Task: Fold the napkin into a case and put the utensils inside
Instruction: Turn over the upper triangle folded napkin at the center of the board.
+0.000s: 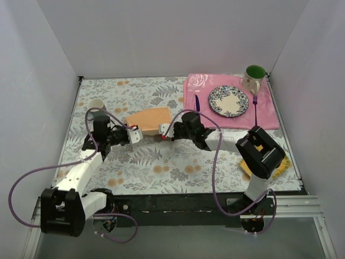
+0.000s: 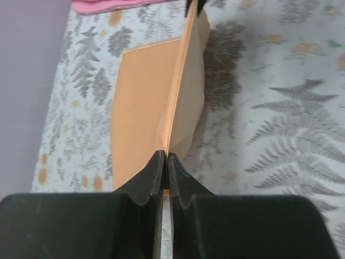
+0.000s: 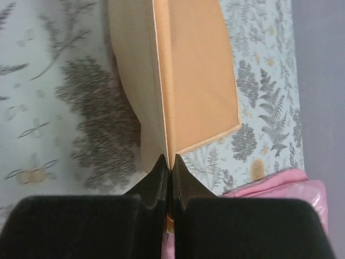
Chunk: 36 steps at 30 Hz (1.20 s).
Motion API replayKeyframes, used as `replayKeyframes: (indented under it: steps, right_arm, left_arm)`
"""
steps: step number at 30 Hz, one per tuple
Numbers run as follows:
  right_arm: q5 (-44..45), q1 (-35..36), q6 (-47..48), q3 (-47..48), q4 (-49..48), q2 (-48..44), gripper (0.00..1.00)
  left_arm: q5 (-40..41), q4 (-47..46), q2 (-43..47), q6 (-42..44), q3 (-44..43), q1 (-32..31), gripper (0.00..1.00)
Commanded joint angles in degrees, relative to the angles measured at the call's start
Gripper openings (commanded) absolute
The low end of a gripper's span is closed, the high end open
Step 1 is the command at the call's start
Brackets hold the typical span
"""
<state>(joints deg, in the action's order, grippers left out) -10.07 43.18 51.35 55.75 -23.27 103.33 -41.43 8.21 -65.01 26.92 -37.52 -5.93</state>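
Note:
The peach-orange napkin (image 1: 151, 117) lies part folded on the fern-print table, left of the pink placemat. My left gripper (image 1: 137, 136) is shut on its near left corner, and my right gripper (image 1: 164, 130) is shut on its near right corner. In the left wrist view the cloth edge (image 2: 178, 81) rises taut from the closed jaws (image 2: 165, 159) toward the other gripper. The right wrist view shows that raised edge (image 3: 161, 81) running away from its jaws (image 3: 171, 163). The dark purple knife (image 1: 197, 103) lies left of the plate, the purple fork (image 1: 255, 106) right of it.
A patterned plate (image 1: 228, 101) sits on the pink floral placemat (image 1: 269, 116). A green-lined mug (image 1: 254, 78) stands at the back right, and a small cup (image 1: 96, 103) at the left. A yellow mat (image 1: 281, 165) lies under the right arm. White walls enclose the table.

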Motion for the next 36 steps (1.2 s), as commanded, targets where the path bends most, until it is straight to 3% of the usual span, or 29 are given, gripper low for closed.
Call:
replayKeyframes:
  steps: [1, 6, 12, 13, 14, 16, 17, 20, 22, 31, 32, 35, 36]
  right_arm:
    - [5.8, 1.0, 3.5, -5.5, -7.3, -7.7, 0.01]
    - [5.1, 2.8, 1.0, -6.0, -4.1, -8.6, 0.01]
    - [3.6, 3.0, 0.7, -5.8, -0.4, -9.9, 0.01]
    - [3.1, 3.3, 1.1, -6.4, -0.1, -10.9, 0.01]
    - [2.7, 3.7, 1.7, -8.4, 0.0, -11.4, 0.01]
    - [2.2, 5.2, 3.7, -10.8, -0.5, -13.1, 0.01]
    - [1.4, 5.7, 4.3, -12.0, -0.8, -13.8, 0.01]
    - [-0.4, 7.7, 6.6, -16.4, -1.0, -16.4, 0.01]
    - [-1.1, 9.1, 7.9, -20.1, -2.0, -18.3, 0.01]
    - [-5.9, 11.6, 15.7, -31.5, 4.0, -28.0, 0.01]
    - [-5.8, 12.3, 15.7, -30.4, 7.7, -28.4, 0.16]
    - [-7.3, 12.5, 10.2, -24.1, 18.1, -29.6, 0.91]
    - [-7.4, 12.4, 6.0, -22.6, 19.0, -30.3, 0.89]
  left_arm:
    - [-1.5, 10.8, 10.2, 6.2, 5.9, 0.7, 0.0]
    - [-3.3, 18.9, 14.9, 7.7, 8.4, -0.3, 0.0]
    - [-2.5, 26.1, 12.0, 9.2, 4.8, -0.3, 0.0]
    - [-3.0, 28.3, 11.8, 10.7, 3.7, -0.3, 0.21]
    - [-3.5, 30.2, 11.7, 11.4, 3.2, -0.3, 0.31]
    - [-4.3, 34.4, 11.7, 11.0, 1.8, -0.3, 0.41]
    - [-4.4, 35.9, 11.8, 10.6, 1.3, -0.3, 0.51]
    - [-4.4, 39.3, 12.3, 6.2, -0.6, -0.3, 0.53]
    - [-2.1, 36.8, 11.4, -2.1, -1.3, -0.3, 0.53]
    - [-2.5, 35.0, -1.6, -17.8, -8.5, 2.2, 0.5]
    - [-2.4, 34.3, -2.3, -21.3, -8.9, 2.3, 0.5]
    - [-4.4, 35.3, -3.3, -22.5, -10.4, 2.4, 0.55]
    - [-5.1, 36.7, -3.1, -20.0, -10.0, 2.4, 0.55]
